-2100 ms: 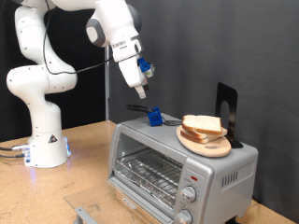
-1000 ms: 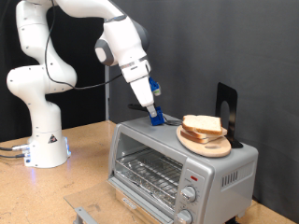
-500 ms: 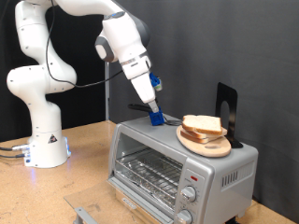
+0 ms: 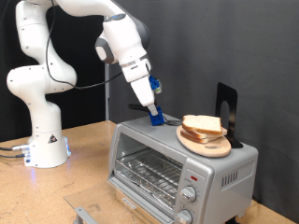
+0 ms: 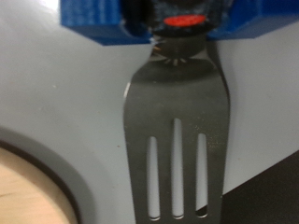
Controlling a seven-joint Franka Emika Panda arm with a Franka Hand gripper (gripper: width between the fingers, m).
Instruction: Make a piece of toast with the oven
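Note:
The silver oven (image 4: 149, 157) stands on the table with its glass door folded open and the wire rack showing inside. The slices of toast (image 4: 203, 123) lie on a round wooden plate (image 4: 209, 146) on the oven's top, towards the exterior view's right. My gripper (image 4: 154, 113) is lowered onto a blue block (image 4: 157, 119) on the oven's top, left of the plate. In the wrist view the blue block (image 5: 93, 26) carries a slotted metal spatula (image 5: 177, 121) that lies flat on the grey oven top (image 5: 65, 103). The plate's edge (image 5: 28, 191) shows beside it.
A black upright stand (image 4: 226, 106) rises behind the plate. The oven's two knobs (image 4: 190, 195) and red light (image 4: 193, 175) are at its front right. The arm's white base (image 4: 42, 140) stands on the wooden table (image 4: 89, 154) at the left. A small grey part (image 4: 84, 215) lies near the bottom edge.
The gripper has come down from above the oven to the blue block on its top. Over the last second it has hardly moved. The toast and plate have not moved.

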